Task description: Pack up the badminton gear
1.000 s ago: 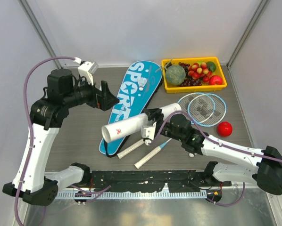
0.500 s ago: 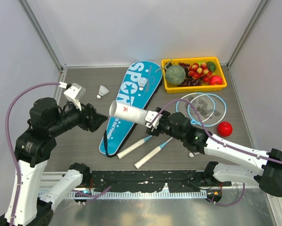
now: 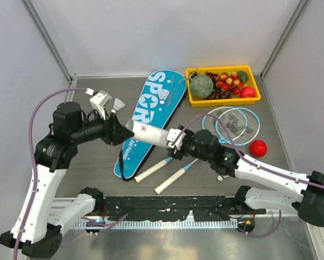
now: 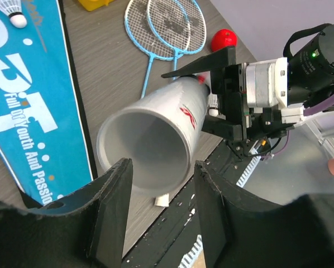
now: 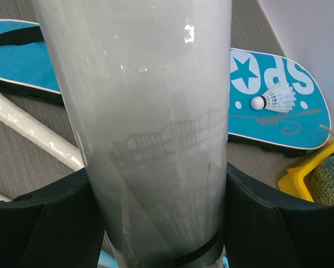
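Grey tabletop (image 3: 91,162), fenced by pale walls, is being shown from above, with the blue bag (image 3: 151,105) lying aslant at its middle. Over the bag's lower half the white tube (image 3: 149,133) is being held off the surface by the right gripper (image 3: 175,142). Its open mouth is being aimed past the bag's left edge at the left gripper (image 3: 116,131). One shuttlecock (image 3: 163,96) is being left on the bag's upper part, and another (image 3: 117,104) just left of the bag. Two rackets (image 3: 232,123) are being left right of the bag, their handles running toward its lower end. The yellow tray (image 3: 222,103) is being kept right of the bag's top.

From the left wrist, the tube's hollow mouth (image 4: 150,139) is being faced squarely. The left fingers (image 4: 114,206) are being held spread on either side of it, with nothing between them. The bag (image 4: 27,111) is being seen left of the tube.

From the right wrist, the tube (image 5: 156,139) is being pinched between both dark fingers (image 5: 38,223), the jaws pressed against its wall. The bag (image 5: 267,84), with its shuttlecock (image 5: 276,97), is being seen behind.

The tube is probably being presented level and open so that shuttlecocks can be fed in. That loading is judged not yet begun.
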Controlling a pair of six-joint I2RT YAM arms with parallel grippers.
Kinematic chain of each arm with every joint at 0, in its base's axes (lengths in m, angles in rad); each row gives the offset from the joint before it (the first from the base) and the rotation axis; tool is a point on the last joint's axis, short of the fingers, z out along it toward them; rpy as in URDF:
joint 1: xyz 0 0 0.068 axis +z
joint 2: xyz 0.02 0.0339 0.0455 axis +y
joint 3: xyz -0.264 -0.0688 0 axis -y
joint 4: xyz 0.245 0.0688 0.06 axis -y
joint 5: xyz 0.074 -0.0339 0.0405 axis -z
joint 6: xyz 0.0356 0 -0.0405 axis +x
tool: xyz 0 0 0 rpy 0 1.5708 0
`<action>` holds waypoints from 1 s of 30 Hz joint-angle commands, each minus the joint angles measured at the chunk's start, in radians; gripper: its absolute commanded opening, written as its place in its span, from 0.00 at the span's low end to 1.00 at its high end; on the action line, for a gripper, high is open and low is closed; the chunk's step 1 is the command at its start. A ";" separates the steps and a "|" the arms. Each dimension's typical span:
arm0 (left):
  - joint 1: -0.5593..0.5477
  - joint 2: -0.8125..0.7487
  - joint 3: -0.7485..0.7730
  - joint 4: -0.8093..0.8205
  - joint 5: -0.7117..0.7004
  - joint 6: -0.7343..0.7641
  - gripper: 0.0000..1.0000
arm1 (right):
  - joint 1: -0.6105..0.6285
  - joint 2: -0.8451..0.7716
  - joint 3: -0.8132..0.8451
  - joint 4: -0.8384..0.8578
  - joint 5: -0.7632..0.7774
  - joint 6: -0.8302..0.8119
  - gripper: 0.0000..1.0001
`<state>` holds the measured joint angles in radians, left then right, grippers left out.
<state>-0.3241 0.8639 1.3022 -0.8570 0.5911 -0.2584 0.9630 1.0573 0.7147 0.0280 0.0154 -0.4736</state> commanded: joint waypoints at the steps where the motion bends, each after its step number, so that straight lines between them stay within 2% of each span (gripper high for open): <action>1: 0.005 0.020 -0.006 0.090 0.093 -0.016 0.50 | 0.000 -0.026 0.051 0.053 -0.054 0.016 0.40; 3: 0.005 0.033 -0.009 0.075 0.095 -0.012 0.45 | 0.000 -0.023 0.054 0.055 -0.061 0.020 0.40; 7: 0.005 0.037 -0.018 0.055 0.099 -0.001 0.29 | 0.002 -0.014 0.057 0.053 -0.066 0.023 0.39; 12: 0.005 0.032 -0.021 0.050 0.130 -0.005 0.00 | 0.002 -0.005 0.052 0.053 -0.048 0.020 0.39; 18: 0.005 0.047 0.005 0.018 0.139 -0.012 0.00 | 0.002 -0.003 0.034 0.066 -0.019 0.007 0.39; 26: 0.023 0.063 0.126 -0.109 -0.081 0.085 0.00 | 0.002 -0.048 -0.020 0.062 -0.019 -0.051 0.36; 30: 0.023 0.021 0.140 -0.087 -0.175 0.149 0.00 | 0.002 -0.079 -0.050 0.064 0.032 -0.080 0.35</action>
<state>-0.3225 0.9356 1.3888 -0.9604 0.6102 -0.2039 0.9672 1.0485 0.6895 0.0456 0.0025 -0.4992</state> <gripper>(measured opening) 0.008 0.716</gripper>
